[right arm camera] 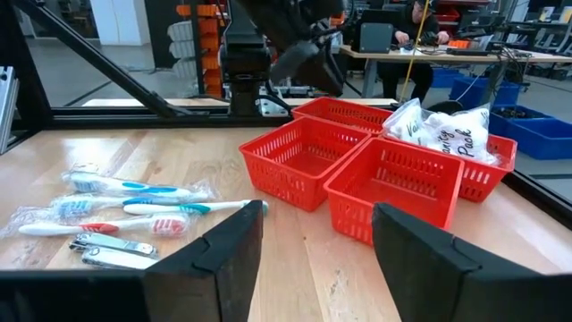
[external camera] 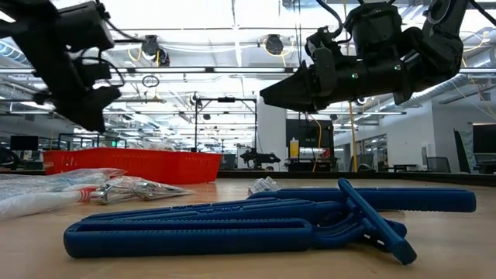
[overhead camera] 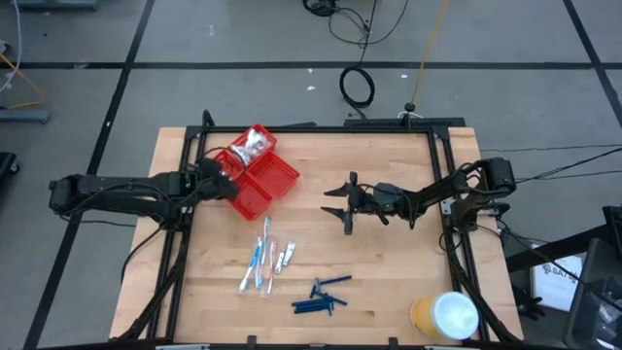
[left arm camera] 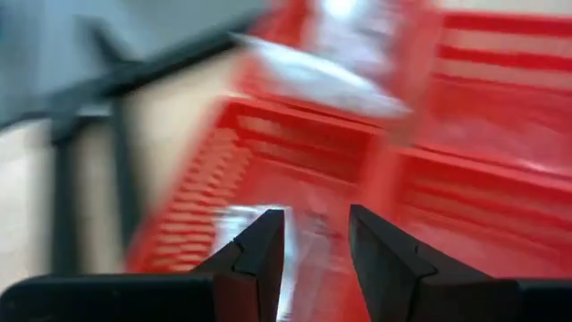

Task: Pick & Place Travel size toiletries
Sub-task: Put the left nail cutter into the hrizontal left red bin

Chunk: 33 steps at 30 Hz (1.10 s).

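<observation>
Your left gripper point(overhead camera: 220, 181) hangs over the red tray point(overhead camera: 282, 177) with fingers a little apart and a packet point(left arm camera: 308, 76) under it, so I think you are dropping, and next your left gripper needs the toothbrushes point(overhead camera: 257, 262).

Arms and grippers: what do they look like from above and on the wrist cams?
Both arms are dark, nearly black, jointed links with black cables trailing from their bases. The left gripper and right gripper each end in two dark fingers. Up close, the fingers are matte black, wedge-shaped, with flat inner faces. No markings are legible.
</observation>
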Tool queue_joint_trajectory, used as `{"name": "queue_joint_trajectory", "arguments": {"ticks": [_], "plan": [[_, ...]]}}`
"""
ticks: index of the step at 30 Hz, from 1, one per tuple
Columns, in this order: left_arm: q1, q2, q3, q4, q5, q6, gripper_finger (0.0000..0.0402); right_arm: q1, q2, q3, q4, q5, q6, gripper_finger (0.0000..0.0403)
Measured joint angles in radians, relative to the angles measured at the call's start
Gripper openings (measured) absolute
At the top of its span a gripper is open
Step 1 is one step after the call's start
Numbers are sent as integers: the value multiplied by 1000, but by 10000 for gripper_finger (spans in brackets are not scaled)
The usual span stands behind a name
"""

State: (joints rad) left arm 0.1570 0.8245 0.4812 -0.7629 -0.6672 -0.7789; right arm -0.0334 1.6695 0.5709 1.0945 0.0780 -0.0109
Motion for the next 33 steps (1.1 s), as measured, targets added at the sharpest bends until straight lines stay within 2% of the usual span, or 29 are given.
{"name": "queue_joint_trajectory", "arguments": {"ticks": [3, 6, 8, 12, 16, 20, 26, 29, 33], "plan": [[-2, -1, 0, 169, 200, 137, 126, 0, 0, 0, 0, 0, 0, 197], [-33, 8, 0, 365, 412, 70, 126, -2, 0, 0, 0, 0, 0, 197], [-81, 41, 24, 454, 484, 40, 124, -5, 0, 0, 0, 0, 0, 196], [-213, 171, 136, 496, 499, 84, 102, -13, 0, 0, 0, 0, 0, 196], [-339, 358, 282, 497, 495, 171, 71, -24, 0, 0, -1, 0, 0, 196], [-419, 545, 437, 402, 568, 253, 41, -27, 0, 0, -8, 0, 3, 196], [-452, 780, 628, 197, 625, 221, 9, -27, 0, -1, -28, 0, 3, 196], [-461, 863, 685, 90, 627, 212, 9, -27, 0, -1, -37, 0, 3, 196], [-469, 933, 692, 16, 666, 134, 44, -26, 0, -1, -52, 0, 3, 196]]}}
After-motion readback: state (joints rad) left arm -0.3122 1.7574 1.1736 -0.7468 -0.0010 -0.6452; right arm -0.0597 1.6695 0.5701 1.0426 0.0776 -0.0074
